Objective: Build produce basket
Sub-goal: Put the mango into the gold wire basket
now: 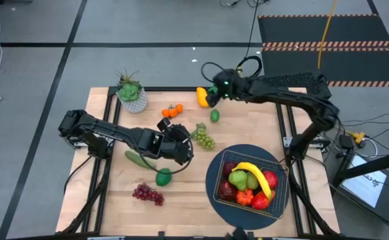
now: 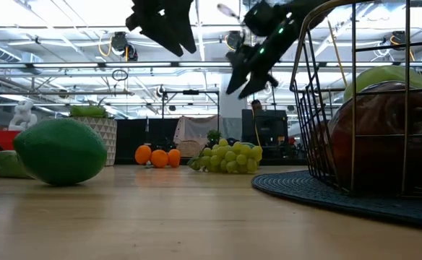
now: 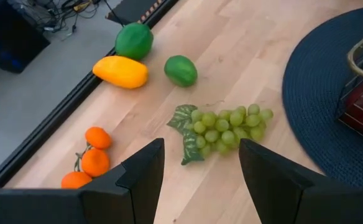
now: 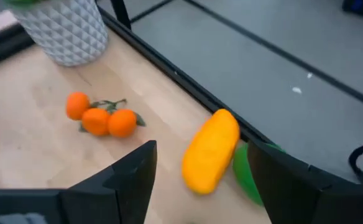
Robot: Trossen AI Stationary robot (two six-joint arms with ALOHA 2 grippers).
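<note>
The wire basket (image 1: pixel 282 175) stands on a round dark blue mat (image 1: pixel 211 179) at the near right. It holds a banana (image 1: pixel 253 172), a green pear (image 1: pixel 238 179) and red apples. My left gripper (image 3: pixel 200 149) hovers open above mid-table, pointing at the green grapes (image 3: pixel 228 127), which lie on the wood. My right gripper (image 4: pixel 201 148) hangs open above the far edge, over a yellow fruit (image 4: pixel 211 151) and a green one (image 4: pixel 250 165). A lime (image 1: pixel 215 115) and oranges (image 1: pixel 172 111) lie nearby.
A potted plant (image 1: pixel 131 93) stands at the far left corner. A cucumber (image 1: pixel 140 160), a round green fruit (image 1: pixel 163 177) and purple grapes (image 1: pixel 148 194) lie at the near left, below the left arm. Black rails run along the table's edges.
</note>
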